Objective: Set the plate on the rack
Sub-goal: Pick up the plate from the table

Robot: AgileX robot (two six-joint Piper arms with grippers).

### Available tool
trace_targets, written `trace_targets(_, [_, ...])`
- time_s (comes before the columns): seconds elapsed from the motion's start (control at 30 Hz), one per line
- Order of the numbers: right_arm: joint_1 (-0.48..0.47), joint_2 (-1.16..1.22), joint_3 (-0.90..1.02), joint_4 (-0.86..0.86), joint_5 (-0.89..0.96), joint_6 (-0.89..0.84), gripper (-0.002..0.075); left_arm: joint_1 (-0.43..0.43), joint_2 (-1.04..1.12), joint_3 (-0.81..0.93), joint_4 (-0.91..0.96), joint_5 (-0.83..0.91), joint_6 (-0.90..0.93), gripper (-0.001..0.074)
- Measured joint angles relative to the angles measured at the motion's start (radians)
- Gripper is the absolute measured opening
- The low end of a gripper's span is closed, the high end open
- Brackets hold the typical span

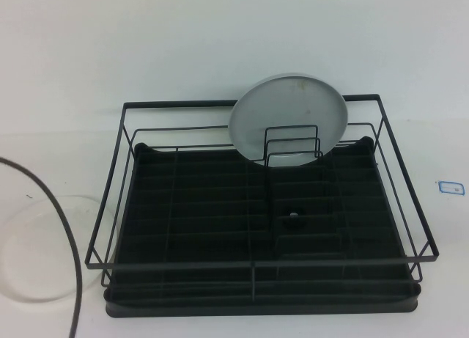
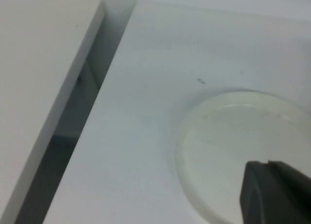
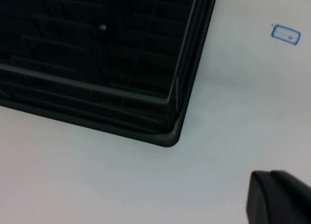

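Observation:
The glossy white plate (image 1: 37, 254) lies flat on the white table, left of the rack, and also shows in the left wrist view (image 2: 228, 146). The black wire rack (image 1: 256, 268) with its ribbed drip tray fills the middle of the table. Its corner shows in the right wrist view (image 3: 167, 136). My left gripper (image 2: 267, 163) hovers over the white plate, fingers together, holding nothing. My right gripper (image 3: 269, 174) is shut and empty above bare table, off the rack's corner. Neither gripper shows in the high view.
A duller grey plate (image 1: 287, 114) stands upright in the wire dividers at the rack's back. A black cable (image 1: 67, 228) curves over the white plate at the left. A small blue-edged label (image 1: 451, 185) lies right of the rack. The table's edge (image 2: 73, 97) runs beside the white plate.

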Motion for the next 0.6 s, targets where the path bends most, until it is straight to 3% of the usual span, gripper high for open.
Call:
trace_targets(0.2, [0.008, 0.0, -0.006, 0.028, 0.029, 0.0, 0.0018, 0.156, 0.192, -0.095, -0.029, -0.017, 0.06, 0.0])
trace_targets(0.33, [0.029, 0.0, -0.004, 0.086, 0.064, -0.018, 0.0018, 0.284, 0.324, -0.193, -0.37, -0.006, 0.409, 0.0])
trace_targets(0.47, [0.032, 0.0, 0.004, 0.099, 0.07, -0.038, 0.0018, 0.294, 0.458, -0.265, -0.624, 0.016, 0.723, 0.0])
trace_targets(0.6, [0.032, 0.0, 0.003, 0.103, 0.111, -0.045, 0.0018, 0.294, 0.559, -0.302, -0.576, 0.021, 0.753, 0.0033])
